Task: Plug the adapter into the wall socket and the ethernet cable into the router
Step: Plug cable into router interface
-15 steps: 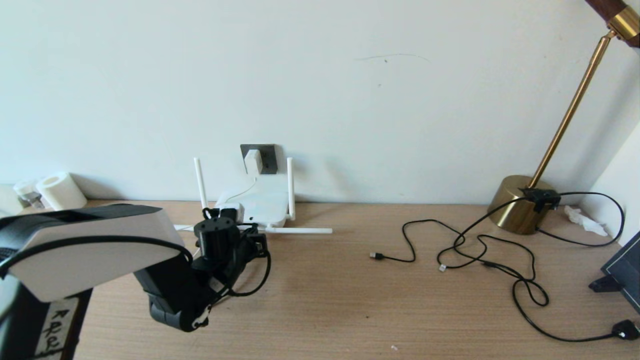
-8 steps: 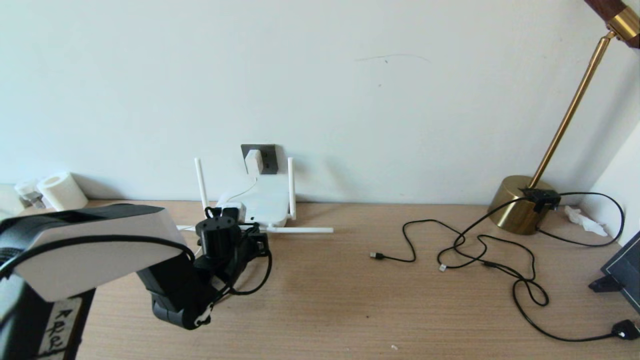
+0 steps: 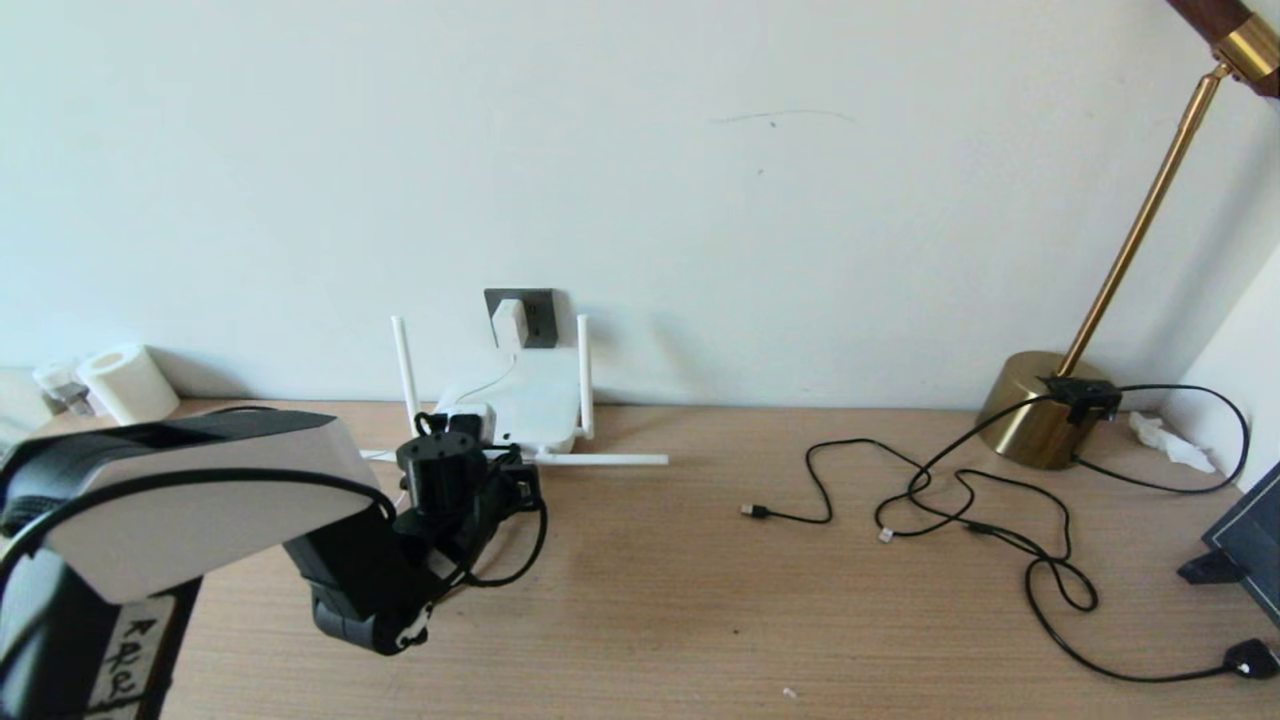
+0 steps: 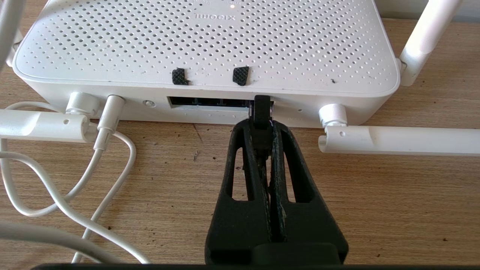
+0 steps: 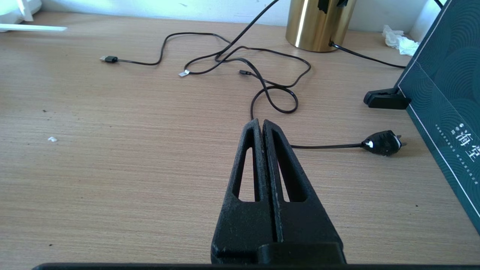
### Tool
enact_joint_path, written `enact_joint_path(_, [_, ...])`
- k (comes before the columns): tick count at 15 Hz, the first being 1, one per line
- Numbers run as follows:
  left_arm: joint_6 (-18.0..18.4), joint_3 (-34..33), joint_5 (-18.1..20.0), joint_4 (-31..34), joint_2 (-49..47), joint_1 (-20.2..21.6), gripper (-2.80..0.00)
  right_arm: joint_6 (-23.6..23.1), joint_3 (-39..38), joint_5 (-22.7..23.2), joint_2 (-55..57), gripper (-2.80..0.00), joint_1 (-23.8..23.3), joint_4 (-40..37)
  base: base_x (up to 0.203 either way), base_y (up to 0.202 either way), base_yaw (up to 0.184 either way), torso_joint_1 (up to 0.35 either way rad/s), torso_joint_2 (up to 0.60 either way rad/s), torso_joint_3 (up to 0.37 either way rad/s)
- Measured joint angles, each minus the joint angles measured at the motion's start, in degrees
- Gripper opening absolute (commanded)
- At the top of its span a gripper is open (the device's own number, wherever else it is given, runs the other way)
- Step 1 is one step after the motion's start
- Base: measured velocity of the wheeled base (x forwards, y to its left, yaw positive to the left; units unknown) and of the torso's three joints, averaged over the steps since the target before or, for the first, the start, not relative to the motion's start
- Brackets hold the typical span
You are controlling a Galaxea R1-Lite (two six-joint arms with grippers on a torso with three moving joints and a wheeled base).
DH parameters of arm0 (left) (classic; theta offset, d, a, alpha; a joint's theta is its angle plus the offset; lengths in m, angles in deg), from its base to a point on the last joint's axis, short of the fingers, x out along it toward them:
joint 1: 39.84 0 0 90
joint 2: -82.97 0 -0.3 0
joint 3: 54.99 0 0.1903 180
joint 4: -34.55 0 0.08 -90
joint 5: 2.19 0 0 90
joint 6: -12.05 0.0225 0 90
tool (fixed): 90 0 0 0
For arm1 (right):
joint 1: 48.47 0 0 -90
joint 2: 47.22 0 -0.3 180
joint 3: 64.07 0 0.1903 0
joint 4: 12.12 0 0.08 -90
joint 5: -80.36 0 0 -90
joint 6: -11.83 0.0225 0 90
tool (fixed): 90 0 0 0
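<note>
Between the jaws of the left gripper (image 4: 261, 123), the plug of the ethernet cable (image 4: 261, 108) is clamped, its tip at the router (image 4: 210, 48) ports. Behind, the adapter (image 3: 507, 323) sits in the wall socket (image 3: 520, 317). The right gripper (image 5: 261, 125) is held with jaws together over the surface (image 5: 123, 150).

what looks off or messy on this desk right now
Two router antennas lie flat on the desk while two stand upright. Loose black cords sprawl tangled near the lamp base, one plug unplugged.
</note>
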Motion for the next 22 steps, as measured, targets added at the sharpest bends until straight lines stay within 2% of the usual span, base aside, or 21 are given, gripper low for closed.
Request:
enact_joint_path(8, [0.00, 1.37, 0.08, -0.31, -1.05, 0.00, -2.80, -0.01, 0.00, 0.01, 0.00, -2.80, 0.00, -0.02, 0.000, 0.000, 0.000, 0.000, 0.00, 0.000])
enact_joint_path(9, [0.05, 1.37, 0.08, -0.40, -1.16, 0.00, 0.00, -0.02, 0.00, 0.00, 0.00, -2.80, 0.00, -0.02, 0.000, 0.000, 0.000, 0.000, 0.00, 0.000])
enact_joint_path(16, [-0.26, -0.54, 0.17, -1.11, -0.22, -0.33, 0.00, 0.01, 0.00, 0.01, 0.00, -2.80, 0.00, 0.00, 0.000, 0.000, 0.000, 0.000, 0.00, 0.000])
enact_joint_path(22, [-0.17, -7.46, 0.01, -3.90, 3.50, -0.99, 0.00, -0.02, 0.00, 0.00, 0.00, -2.80, 0.00, 0.00, 0.000, 0.000, 0.000, 0.000, 0.00, 0.000])
